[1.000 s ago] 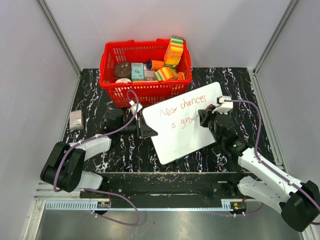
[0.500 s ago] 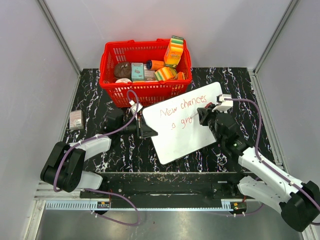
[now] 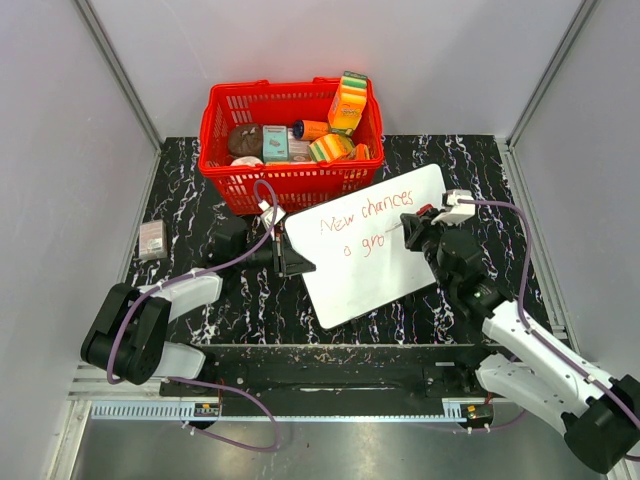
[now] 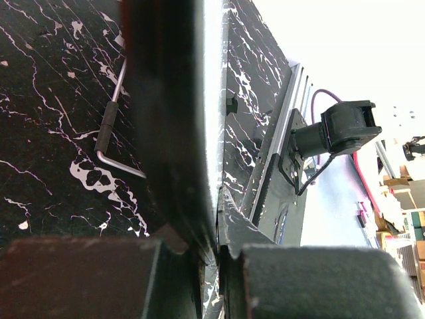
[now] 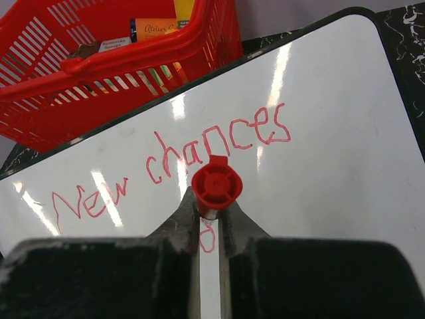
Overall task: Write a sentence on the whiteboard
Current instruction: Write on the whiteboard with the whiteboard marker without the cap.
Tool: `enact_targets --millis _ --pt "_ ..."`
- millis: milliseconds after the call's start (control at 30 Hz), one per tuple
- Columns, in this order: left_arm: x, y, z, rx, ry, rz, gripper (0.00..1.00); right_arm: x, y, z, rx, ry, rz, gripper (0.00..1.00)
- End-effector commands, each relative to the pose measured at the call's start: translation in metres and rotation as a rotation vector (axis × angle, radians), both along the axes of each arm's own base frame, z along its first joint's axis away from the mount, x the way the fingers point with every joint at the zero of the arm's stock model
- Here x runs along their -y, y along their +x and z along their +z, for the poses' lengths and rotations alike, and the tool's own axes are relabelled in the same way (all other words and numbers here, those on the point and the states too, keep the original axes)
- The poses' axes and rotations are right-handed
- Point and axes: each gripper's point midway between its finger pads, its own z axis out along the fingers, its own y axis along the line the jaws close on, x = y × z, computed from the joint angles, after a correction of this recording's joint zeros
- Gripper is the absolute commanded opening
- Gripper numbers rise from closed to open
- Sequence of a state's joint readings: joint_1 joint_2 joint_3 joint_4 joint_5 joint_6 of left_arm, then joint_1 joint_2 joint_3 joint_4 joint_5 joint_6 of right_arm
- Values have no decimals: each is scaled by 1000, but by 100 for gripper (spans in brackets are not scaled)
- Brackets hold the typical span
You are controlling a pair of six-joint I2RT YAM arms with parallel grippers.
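Note:
The whiteboard (image 3: 370,285) lies slanted across the middle of the dark marble table, its white face (image 5: 332,133) filling the right wrist view. The sentence (image 3: 360,212) is thin red handwriting: "New chances" (image 5: 172,166) on top, "a gro" on the line below. My left gripper (image 3: 293,260) is shut on the board's left edge, which the left wrist view shows edge-on, pinched between the jaws (image 4: 214,256). My right gripper (image 3: 410,230) is shut on a red marker (image 5: 216,186) lifted just off the board near the "o". The marker's tip is hidden.
A red basket (image 3: 290,130) holding several packages stands directly behind the board's far edge, its rim (image 5: 99,66) close to my right gripper. A small grey box (image 3: 152,240) lies at the table's left side. A bent metal rod (image 4: 116,133) lies under the board.
My right gripper has moved a little to the right along the second line with the marker. The "o" of "gro" has appeared. The left arm and the board have not moved.

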State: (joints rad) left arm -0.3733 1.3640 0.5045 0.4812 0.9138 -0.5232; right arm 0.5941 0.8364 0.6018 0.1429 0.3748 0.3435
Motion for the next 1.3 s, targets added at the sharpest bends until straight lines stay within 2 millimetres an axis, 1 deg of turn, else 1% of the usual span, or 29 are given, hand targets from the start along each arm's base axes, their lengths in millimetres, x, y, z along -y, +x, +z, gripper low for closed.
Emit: enact_targets --millis 0,300,533,833,1100,1267 --pt "-3 -8 -34 63 110 -47 0 6 8 12 26 1 -40 0" --pt "-3 -8 -34 64 110 -47 0 3 14 8 19 3 -41 0" --pt "-3 -8 -34 62 109 -48 0 2 16 -4 -5 -7 -46 0" --pt "-3 -8 -34 63 110 -47 0 5 9 -17 -31 -15 -42 0" --pt "-4 -8 -34 63 111 -46 0 8 4 -33 -66 -26 -44 0" --pt "-3 -9 -34 63 110 -49 0 9 4 -33 -68 -31 -45 0"
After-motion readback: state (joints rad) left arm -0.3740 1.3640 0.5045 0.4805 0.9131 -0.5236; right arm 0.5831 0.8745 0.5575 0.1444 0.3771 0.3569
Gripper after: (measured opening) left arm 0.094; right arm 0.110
